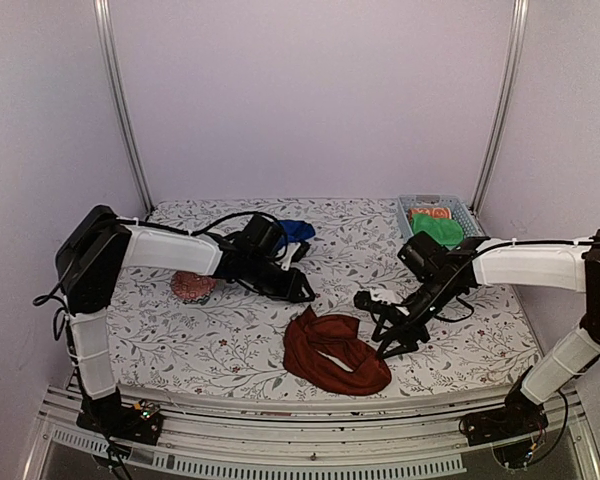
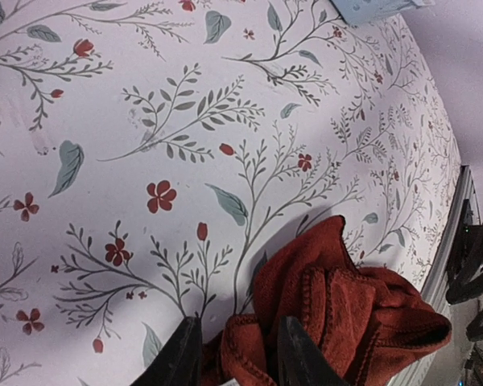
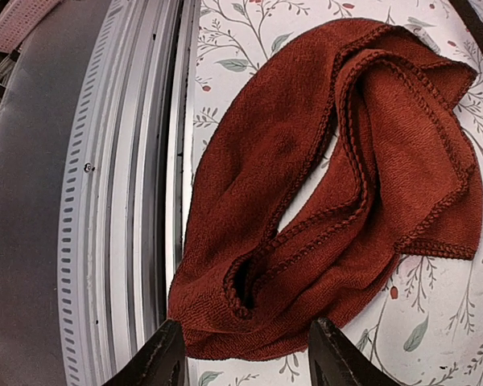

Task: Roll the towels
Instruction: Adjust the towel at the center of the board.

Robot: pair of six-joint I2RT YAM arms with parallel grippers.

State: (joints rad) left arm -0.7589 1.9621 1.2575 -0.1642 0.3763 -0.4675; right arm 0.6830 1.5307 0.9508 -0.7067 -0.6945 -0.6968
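Loosely bunched red towel (image 1: 322, 360), long axis far-left to near-right.

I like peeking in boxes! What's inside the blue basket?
The basket holds a green cloth and an orange cloth beyond it. Anything under them is covered.

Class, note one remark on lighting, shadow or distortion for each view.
Top view: soft, even light; the posts splay outward. Left wrist: a shadow on the table beside the red towel; the table edge bows. Right wrist: the red towel is sharp; the rail curves.
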